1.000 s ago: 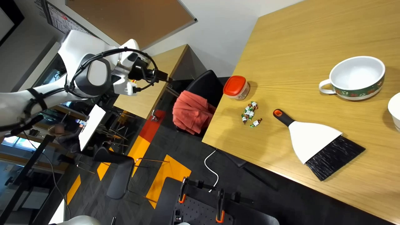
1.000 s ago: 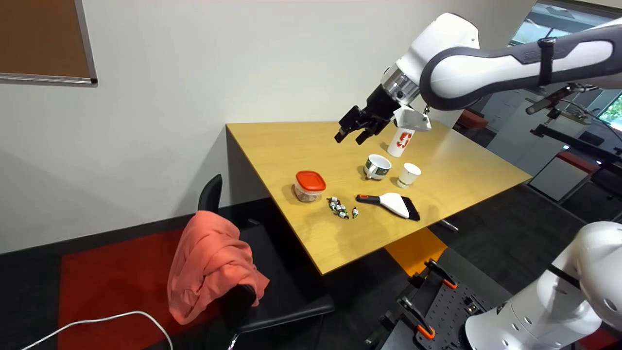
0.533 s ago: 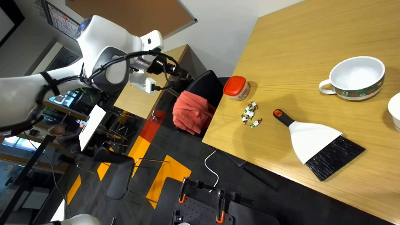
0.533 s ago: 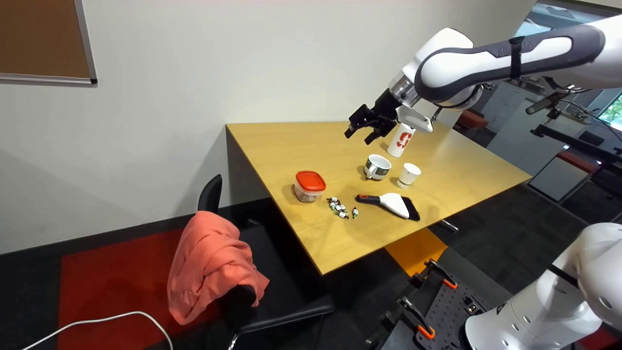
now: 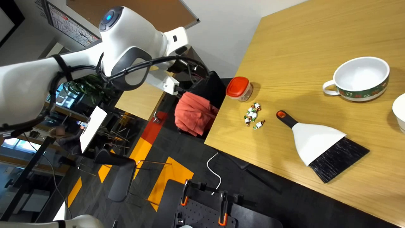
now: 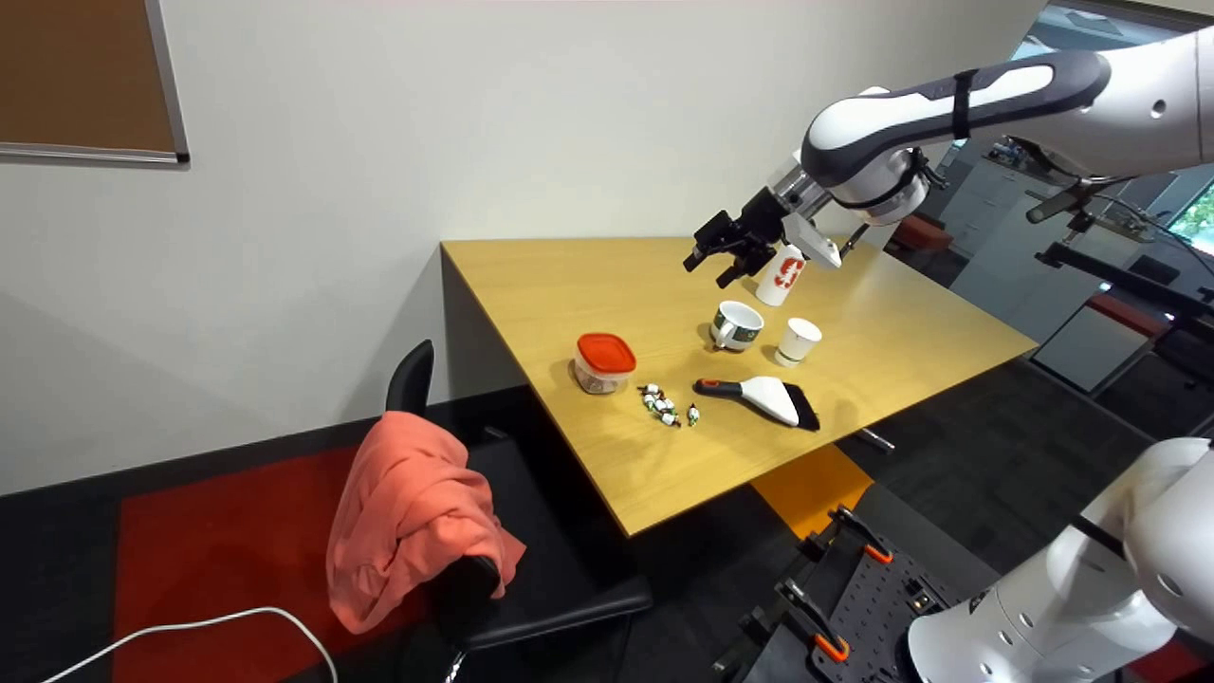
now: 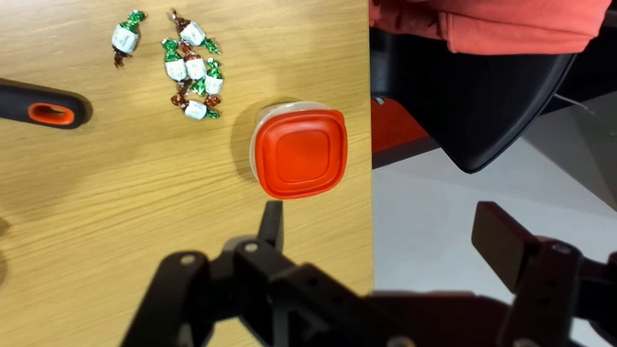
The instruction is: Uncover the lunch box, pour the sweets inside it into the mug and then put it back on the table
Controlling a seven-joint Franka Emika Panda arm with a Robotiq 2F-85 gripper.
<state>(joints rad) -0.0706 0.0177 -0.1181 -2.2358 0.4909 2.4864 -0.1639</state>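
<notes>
Exterior views: the room shows a pale wall (image 6: 313, 247) carrying a brown pinboard (image 6: 81, 76), and a dark floor (image 5: 196, 152) with red and orange panels.
Table (image 5: 303, 63): wood-grained top in both exterior views, its far side close to the wall.
Robot arm (image 5: 136, 34): white and grey, raised in the air.
Chair (image 7: 472, 106): black, beside one end of the table, a coral cloth (image 6: 408, 512) draped over its back.
Gripper (image 7: 381, 231): in the wrist view its fingers stand wide apart.
Brush (image 5: 319, 142): flat on the table, bristles black.
Canister (image 6: 781, 278): white with a red mark, standing on the table.
Mug (image 5: 360, 79): upright near the canister, white inside, a green patterned band outside.
Lunch box (image 6: 600, 378): near the table's edge, red lid (image 7: 302, 154) on; its contents cannot be made out.
White cup (image 6: 797, 340): upright beside the mug.
Sweets (image 7: 195, 69): wrapped, on the table near the lunch box, five bunched, one apart.
</notes>
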